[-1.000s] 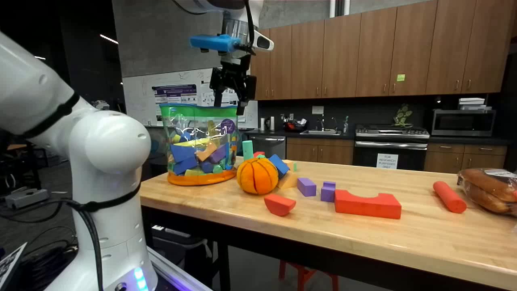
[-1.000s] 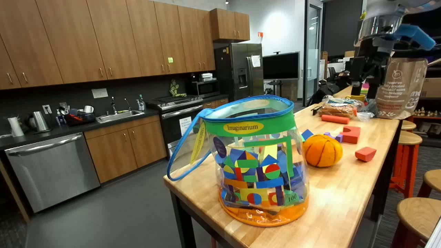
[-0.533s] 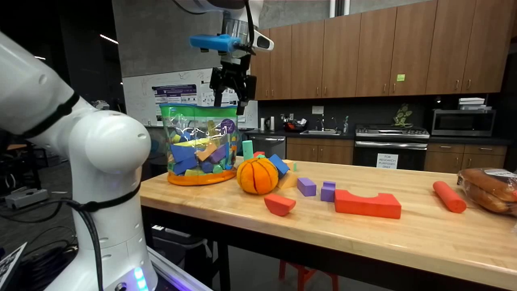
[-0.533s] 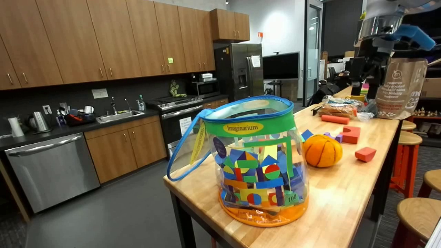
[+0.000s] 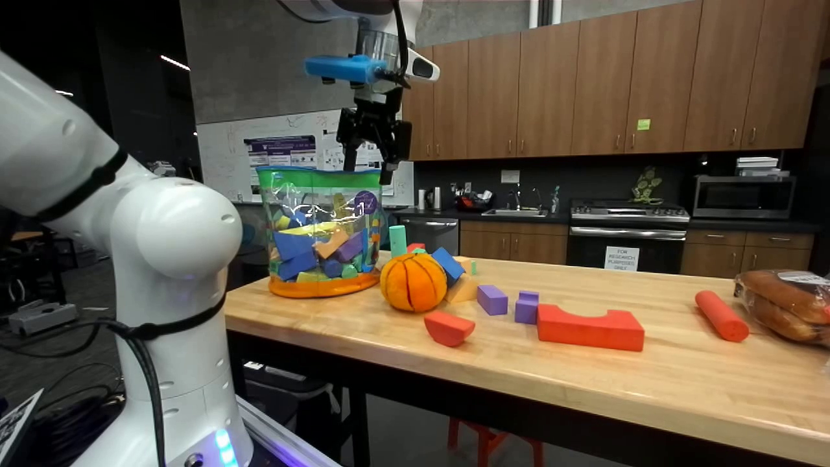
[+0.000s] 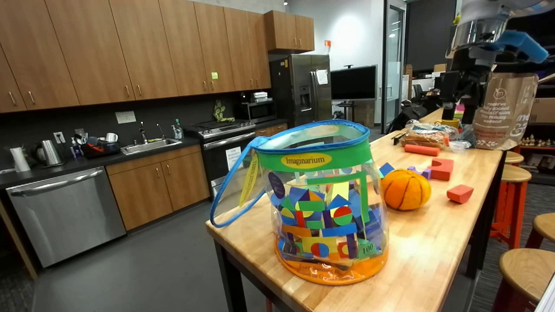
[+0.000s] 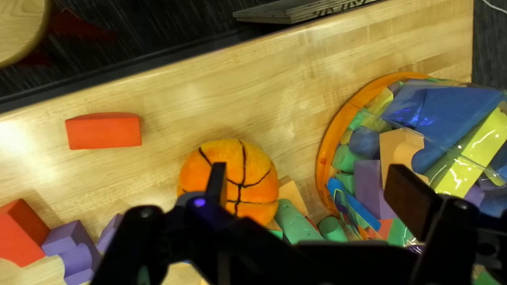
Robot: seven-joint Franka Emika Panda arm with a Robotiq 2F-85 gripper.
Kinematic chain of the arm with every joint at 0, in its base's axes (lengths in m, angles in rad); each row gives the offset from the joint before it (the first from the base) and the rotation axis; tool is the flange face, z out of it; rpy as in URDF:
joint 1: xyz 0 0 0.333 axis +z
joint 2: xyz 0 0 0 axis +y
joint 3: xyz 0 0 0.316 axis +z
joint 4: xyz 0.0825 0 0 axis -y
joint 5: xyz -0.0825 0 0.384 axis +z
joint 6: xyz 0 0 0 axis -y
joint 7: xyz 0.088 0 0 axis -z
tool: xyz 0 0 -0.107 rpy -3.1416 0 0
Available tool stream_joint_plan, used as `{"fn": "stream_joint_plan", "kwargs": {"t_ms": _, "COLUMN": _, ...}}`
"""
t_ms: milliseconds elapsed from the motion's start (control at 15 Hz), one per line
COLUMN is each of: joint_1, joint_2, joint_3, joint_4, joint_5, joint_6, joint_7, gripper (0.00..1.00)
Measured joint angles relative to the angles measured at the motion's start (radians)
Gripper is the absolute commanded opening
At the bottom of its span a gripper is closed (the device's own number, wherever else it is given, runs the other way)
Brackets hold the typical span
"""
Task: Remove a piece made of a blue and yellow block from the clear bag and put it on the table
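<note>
Beside bag [image 5: 318,178], ball side: gripper [image 5: 369,167] hangs off to the side, not over bag's mouth; tips look approx. level w/ rim, depth hard to judge.
Fingers [image 7: 412,202]: spread wide, nothing held b/w them.
Piece: prob. inside bag; best guess is yellow bar [image 7: 477,144] w/ blue block [image 7: 447,114] against it. Seen thru plastic, can't tell if joined.
Way to piece: sideways & down; right of gripper in wrist view, away from ball [image 7: 251,174], well below rim.
Bar axis: slants upper right to lower left in wrist view, so roughly across the line b/w fingertips, not square; slight wrist turn prob. helps.
Bag: upright at end of worktop [image 5: 668,292], mouth uncovered.
Next move: prob. up a bit, across over mouth, then straight down to bar.
Snag risk: going across at this ht., bag-side finger could catch rim & drag or tip bag.
Progress: early, I'd say; grasp not yet made.
</note>
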Motion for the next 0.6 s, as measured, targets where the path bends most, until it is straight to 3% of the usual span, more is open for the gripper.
{"fn": "stream_joint_plan", "kwargs": {"t_ms": 600, "joint_1": -0.005, "joint_2": 0.0, "joint_3": 0.022, "joint_4": 0.008, "joint_5": 0.0, "joint_6": 0.003, "joint_7": 0.0, "gripper": 1.0}}
